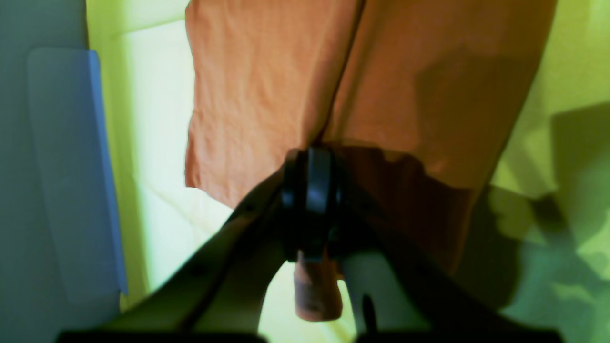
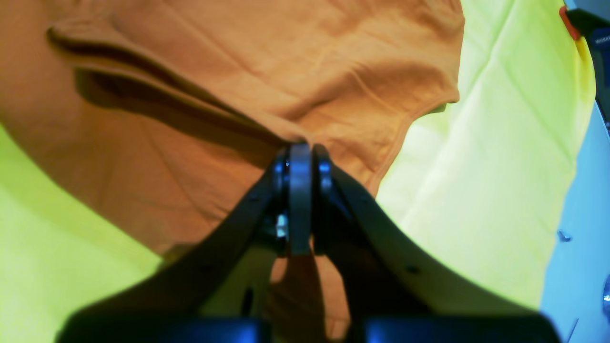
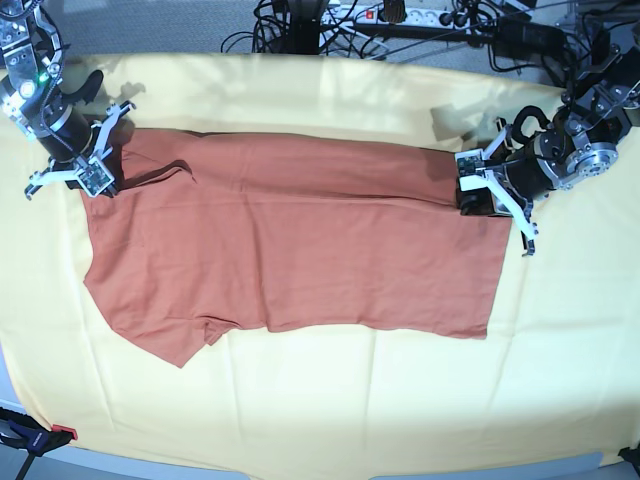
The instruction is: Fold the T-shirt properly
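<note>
The rust-orange T-shirt (image 3: 300,250) lies spread on the pale yellow cloth (image 3: 320,410), its far long edge turned over in a narrow strip and one sleeve pointing to the near left. My left gripper (image 3: 478,197) sits at the shirt's far right corner. In the left wrist view that gripper (image 1: 312,162) is shut on a pinch of T-shirt (image 1: 267,95), and a tongue of fabric pokes out behind the jaws. My right gripper (image 3: 95,175) is at the far left corner. Its wrist view shows the gripper (image 2: 300,150) closed where a raised fold of T-shirt (image 2: 286,71) ends.
Cables and a power strip (image 3: 400,18) run along the back beyond the cloth. A black clamp with a red tip (image 3: 35,437) holds the cloth at the near left corner. The bare table surface (image 1: 52,166) shows past the cloth's near edge.
</note>
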`<state>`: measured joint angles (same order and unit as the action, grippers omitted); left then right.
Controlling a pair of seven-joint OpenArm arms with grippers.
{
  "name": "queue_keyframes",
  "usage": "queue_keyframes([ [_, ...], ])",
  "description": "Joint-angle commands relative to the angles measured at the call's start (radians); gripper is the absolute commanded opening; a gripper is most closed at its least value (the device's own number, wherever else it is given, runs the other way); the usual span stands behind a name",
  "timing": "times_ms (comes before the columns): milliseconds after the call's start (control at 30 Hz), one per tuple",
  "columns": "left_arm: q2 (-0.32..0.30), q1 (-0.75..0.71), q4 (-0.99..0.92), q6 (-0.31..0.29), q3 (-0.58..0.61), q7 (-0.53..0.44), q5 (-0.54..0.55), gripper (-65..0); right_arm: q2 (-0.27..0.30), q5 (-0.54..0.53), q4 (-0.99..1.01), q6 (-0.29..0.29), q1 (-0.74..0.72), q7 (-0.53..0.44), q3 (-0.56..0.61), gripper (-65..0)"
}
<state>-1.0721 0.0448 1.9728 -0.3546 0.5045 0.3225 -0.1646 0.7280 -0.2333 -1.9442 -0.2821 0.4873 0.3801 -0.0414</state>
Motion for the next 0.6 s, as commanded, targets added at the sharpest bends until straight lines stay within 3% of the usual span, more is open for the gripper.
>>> queue_keyframes([
  [0,-0.019,0.014,0.009,0.016,-0.013,-0.006,0.000,-65.0,0.008,0.001,0.004,0.008,-0.018,-0.019,-0.010,-54.1],
  [67,-0.019,0.014,0.009,0.016,-0.013,-0.007,-0.001,-65.0,-0.003,0.001,0.035,-0.007,-0.048,-0.018,-0.010,-46.6],
  [167,-0.019,0.014,0.009,0.049,-0.013,-0.003,-0.022,-47.5,-0.002,0.000,0.043,-0.026,-0.088,0.000,-0.010,-38.9],
  [267,-0.023,0.014,0.009,0.076,-0.015,0.016,-0.017,-32.8,0.000,-0.003,0.035,-0.073,-0.128,0.052,-0.010,-37.5],
  [367,-0.038,0.014,0.009,0.075,-0.015,0.044,-0.010,-31.6,0.016,-0.004,-0.008,-0.179,-0.147,0.144,-0.011,-37.6],
  [467,-0.069,0.014,0.011,0.074,-0.015,0.044,-0.011,-31.6,0.062,-0.071,-0.075,-0.283,-0.128,0.197,-0.011,-37.6],
  [567,-0.101,0.014,0.015,0.011,-0.015,0.043,-0.005,-31.6,0.108,-0.112,-0.139,-0.381,-0.086,0.247,-0.011,-37.6],
])
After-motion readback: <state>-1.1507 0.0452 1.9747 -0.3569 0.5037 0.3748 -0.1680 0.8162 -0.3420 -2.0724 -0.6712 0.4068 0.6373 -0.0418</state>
